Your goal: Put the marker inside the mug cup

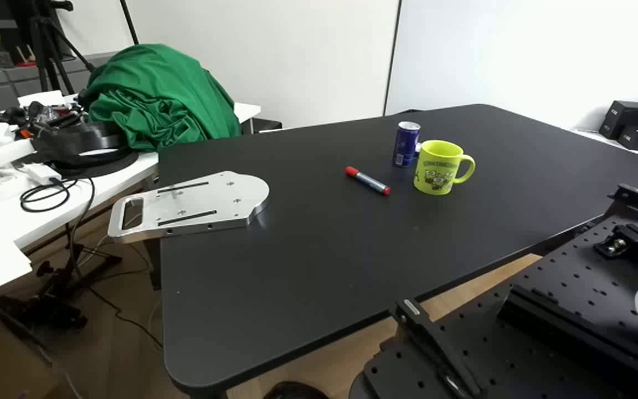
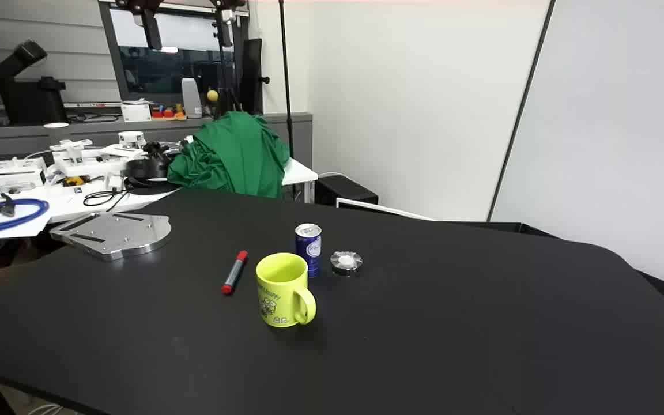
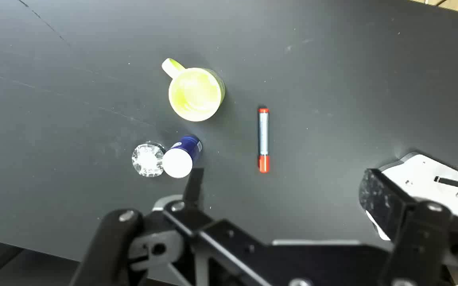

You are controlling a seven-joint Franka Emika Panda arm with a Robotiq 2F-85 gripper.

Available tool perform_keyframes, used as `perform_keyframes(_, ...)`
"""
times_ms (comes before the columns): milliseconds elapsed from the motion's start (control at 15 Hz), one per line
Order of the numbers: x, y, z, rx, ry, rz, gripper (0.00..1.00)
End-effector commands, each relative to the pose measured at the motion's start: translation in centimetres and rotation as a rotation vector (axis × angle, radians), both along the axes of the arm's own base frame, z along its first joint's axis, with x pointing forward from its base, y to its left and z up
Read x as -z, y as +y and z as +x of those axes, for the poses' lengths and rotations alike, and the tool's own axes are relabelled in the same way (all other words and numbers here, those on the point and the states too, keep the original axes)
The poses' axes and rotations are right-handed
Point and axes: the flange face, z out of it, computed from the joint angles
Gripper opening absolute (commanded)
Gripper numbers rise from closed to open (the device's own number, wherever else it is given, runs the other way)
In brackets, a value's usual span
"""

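Observation:
The marker (image 1: 368,181) lies flat on the black table, with a grey barrel and red ends. It also shows in an exterior view (image 2: 234,272) and in the wrist view (image 3: 264,139). The yellow-green mug cup (image 1: 438,168) stands upright beside it, handle to one side; it also shows in an exterior view (image 2: 282,290) and in the wrist view (image 3: 195,94), where its inside looks empty. My gripper (image 3: 282,183) is wide open with nothing between its fingers. Its fingertips (image 2: 188,34) show at the top of an exterior view, well above the table.
A blue can (image 2: 308,251) with a pale top stands close to the mug. A small clear round object (image 2: 346,261) lies beside the can. A silver metal plate (image 1: 197,202) lies at the table's edge. A green cloth (image 1: 158,100) is heaped on a white side table.

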Motion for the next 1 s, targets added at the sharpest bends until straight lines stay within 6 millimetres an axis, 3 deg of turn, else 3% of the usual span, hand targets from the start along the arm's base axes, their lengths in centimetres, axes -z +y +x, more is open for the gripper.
perform_keyframes(0, 0.0, 0.0, 0.0, 0.0, 0.001, 0.0, 1.0)
perform_keyframes(533, -0.1, 0.0, 0.0, 0.0, -0.001, 0.0, 1.0)
perform_keyframes(800, 1.6, 0.0, 3.7, -0.03, -0.09, 0.013, 1.0)
perform_keyframes(933, 3.9, -0.1, 5.7, -0.044, -0.09, 0.028, 1.0)
